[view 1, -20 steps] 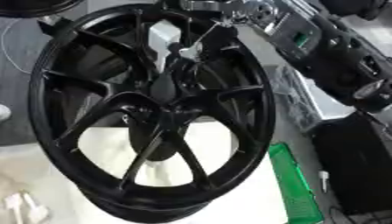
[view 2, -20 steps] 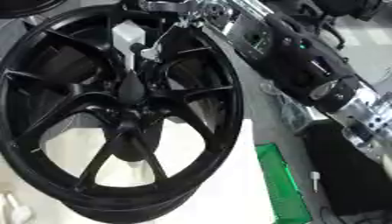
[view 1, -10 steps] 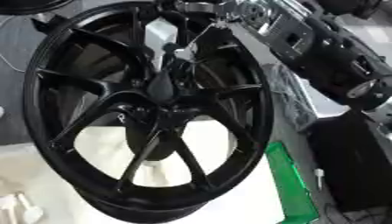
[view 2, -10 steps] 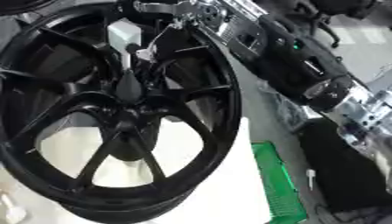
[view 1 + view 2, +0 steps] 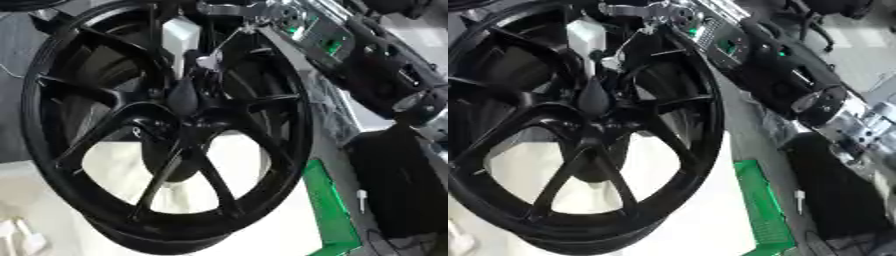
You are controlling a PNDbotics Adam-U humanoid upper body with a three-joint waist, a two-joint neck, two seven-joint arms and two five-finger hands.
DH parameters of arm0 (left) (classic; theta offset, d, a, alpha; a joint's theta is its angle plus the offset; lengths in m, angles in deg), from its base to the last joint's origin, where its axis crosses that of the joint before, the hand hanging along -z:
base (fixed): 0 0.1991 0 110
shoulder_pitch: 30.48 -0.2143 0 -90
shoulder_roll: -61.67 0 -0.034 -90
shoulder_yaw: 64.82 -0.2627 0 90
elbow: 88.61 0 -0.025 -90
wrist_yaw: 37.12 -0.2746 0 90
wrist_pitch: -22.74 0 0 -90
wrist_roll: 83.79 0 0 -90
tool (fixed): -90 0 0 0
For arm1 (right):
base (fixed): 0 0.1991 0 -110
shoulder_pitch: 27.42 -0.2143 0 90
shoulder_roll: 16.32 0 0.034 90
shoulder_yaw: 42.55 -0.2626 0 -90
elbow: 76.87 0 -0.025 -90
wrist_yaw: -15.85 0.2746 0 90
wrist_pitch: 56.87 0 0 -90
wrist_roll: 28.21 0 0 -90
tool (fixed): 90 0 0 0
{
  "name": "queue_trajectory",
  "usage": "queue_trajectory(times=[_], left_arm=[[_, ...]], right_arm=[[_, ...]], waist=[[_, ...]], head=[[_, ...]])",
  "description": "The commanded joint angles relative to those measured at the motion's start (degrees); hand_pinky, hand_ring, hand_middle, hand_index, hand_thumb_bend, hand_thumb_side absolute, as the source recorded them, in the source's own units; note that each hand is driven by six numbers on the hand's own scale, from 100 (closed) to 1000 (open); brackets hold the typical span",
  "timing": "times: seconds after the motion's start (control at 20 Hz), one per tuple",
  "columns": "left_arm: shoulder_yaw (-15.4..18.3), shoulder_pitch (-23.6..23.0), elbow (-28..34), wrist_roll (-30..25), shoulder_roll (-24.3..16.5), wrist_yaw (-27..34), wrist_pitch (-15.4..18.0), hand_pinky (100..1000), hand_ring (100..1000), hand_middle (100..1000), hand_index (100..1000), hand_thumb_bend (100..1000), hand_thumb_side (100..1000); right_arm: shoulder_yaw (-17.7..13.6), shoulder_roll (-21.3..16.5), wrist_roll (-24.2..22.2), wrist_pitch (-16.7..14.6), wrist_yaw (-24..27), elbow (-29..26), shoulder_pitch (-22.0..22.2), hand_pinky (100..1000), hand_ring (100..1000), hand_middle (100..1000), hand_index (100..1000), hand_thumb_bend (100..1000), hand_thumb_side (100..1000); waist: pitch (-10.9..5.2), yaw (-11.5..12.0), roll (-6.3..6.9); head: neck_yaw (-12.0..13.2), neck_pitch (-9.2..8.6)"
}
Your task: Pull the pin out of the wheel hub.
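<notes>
A big black wheel hub [image 5: 131, 125] with several spokes stands upright and fills the left of both views. My right arm [image 5: 780, 65] comes down from the upper right. Its hand [image 5: 229, 8] sits at the rim's top edge, partly cut off by the frame. A thin silvery finger [image 5: 224, 44] slants from the hand down to a small pale end [image 5: 207, 61] just above the hub's centre. A black teardrop-shaped part [image 5: 184, 97] sits at the hub's centre. No left hand shows.
A green crate [image 5: 329, 210] stands right of the wheel's lower rim, with a black case [image 5: 401, 185] beyond it. A white block [image 5: 179, 34] shows in front of the upper spokes. The wheel rests on a white table [image 5: 702, 220]. Small white things [image 5: 19, 235] lie at the lower left.
The whole picture has shifted and tilted a little, so the camera moved. The right hand stays at the rim's top with the finger slanting to the centre as before.
</notes>
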Motion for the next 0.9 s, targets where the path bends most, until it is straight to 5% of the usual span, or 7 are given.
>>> queue_trajectory(times=[0.05, 0.9], left_arm=[[0.59, 0.02, 0.79, -0.29, -1.36, -0.27, 0.09, 489, 682, 596, 777, 162, 980], [0.55, -0.33, 0.49, -0.68, -1.27, -0.56, -0.26, 489, 670, 597, 774, 164, 988]], right_arm=[[-1.14, -2.15, 0.08, 0.29, 0.16, -0.63, -0.4, 951, 982, 808, 906, 100, 354], [-1.09, -2.15, 1.1, 2.89, 2.59, -0.82, -0.05, 893, 862, 422, 636, 100, 297]], waist=[[-0.72, -0.13, 0.41], [-1.16, -0.22, -0.06]], head=[[-0.24, -0.5], [-1.07, -0.12]])
